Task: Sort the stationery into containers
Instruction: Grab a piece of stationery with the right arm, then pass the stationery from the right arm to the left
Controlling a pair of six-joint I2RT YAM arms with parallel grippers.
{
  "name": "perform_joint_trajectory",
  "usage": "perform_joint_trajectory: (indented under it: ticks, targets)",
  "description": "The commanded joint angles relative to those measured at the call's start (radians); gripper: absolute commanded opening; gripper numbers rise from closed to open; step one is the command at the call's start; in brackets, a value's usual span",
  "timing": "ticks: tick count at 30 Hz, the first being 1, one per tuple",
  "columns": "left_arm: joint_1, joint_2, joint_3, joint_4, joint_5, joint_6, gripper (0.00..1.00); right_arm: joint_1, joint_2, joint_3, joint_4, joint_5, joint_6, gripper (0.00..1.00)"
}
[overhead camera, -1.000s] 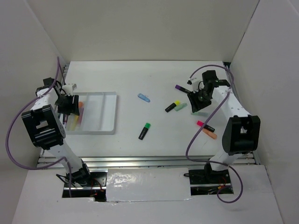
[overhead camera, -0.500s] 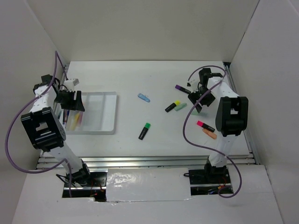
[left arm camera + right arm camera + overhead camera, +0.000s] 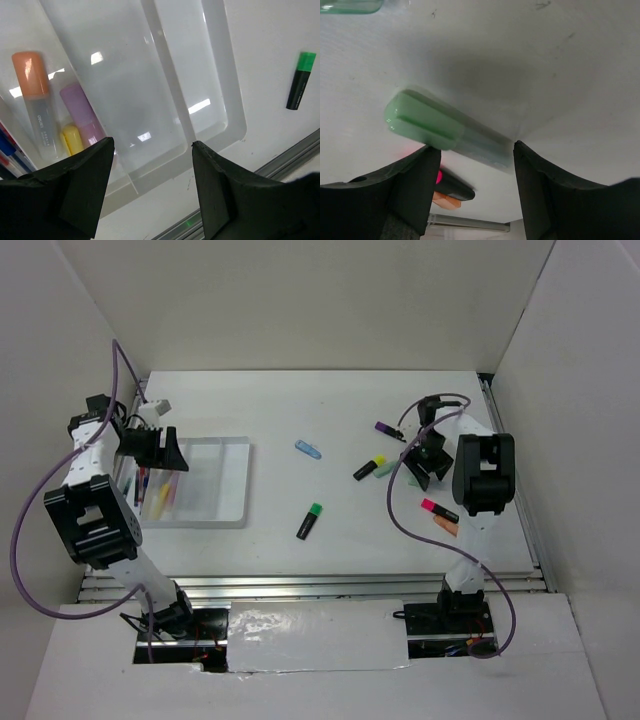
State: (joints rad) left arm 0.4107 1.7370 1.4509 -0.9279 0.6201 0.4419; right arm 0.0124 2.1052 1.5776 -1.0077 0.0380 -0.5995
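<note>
The white divided tray (image 3: 225, 502) lies at the left; it also shows in the left wrist view (image 3: 220, 80). Its left compartments hold an orange highlighter (image 3: 32, 95), a purple one (image 3: 82, 112), a yellow one (image 3: 72, 140) and thin pens (image 3: 6, 150). My left gripper (image 3: 163, 450) hangs open and empty over the tray (image 3: 152, 144). My right gripper (image 3: 425, 462) is open low over the table, and a mint highlighter (image 3: 440, 131) lies between its fingertips (image 3: 476, 146). Loose on the table are a blue pen (image 3: 308, 449), a purple marker (image 3: 390, 430), a yellow highlighter (image 3: 368, 468), a mint one (image 3: 388, 469), a green one (image 3: 310, 521), a pink one (image 3: 440, 509) and an orange one (image 3: 449, 528).
White walls close in the table at the left, back and right. A metal rail (image 3: 300, 587) runs along the near edge. The tray's middle and right compartments (image 3: 125, 95) hold nothing. The green highlighter also shows in the left wrist view (image 3: 300, 82).
The right arm has folded in, its elbow swinging from the near right toward the gripper, which has come down low by the mint highlighter. The left gripper has shifted slightly right and farther back over the tray.
</note>
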Motion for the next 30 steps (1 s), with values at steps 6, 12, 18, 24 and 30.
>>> perform_joint_trajectory:
  ticks: [6, 12, 18, 24, 30]
  targets:
    - [0.004, -0.125, 0.000, 0.061, 0.170, -0.057, 0.75, -0.040, 0.075, 0.061, -0.071, -0.085, -0.032, 0.43]
    - [0.002, -0.244, -0.105, 0.336, 0.240, -0.323, 0.72, 0.024, 0.016, 0.071, -0.071, -0.177, -0.036, 0.07]
    - [-0.148, -0.445, -0.274, 0.629, 0.193, -0.664, 0.76, 0.152, -0.129, 0.191, -0.097, -0.459, 0.108, 0.00]
    - [-0.444, -0.563, -0.391, 0.868, 0.009, -0.896, 0.78, 0.317, -0.293, 0.093, 0.122, -0.789, 0.410, 0.00]
    - [-0.604, -0.505, -0.376, 0.917, -0.100, -1.060, 0.77, 0.477, -0.370, 0.056, 0.276, -0.816, 0.572, 0.00]
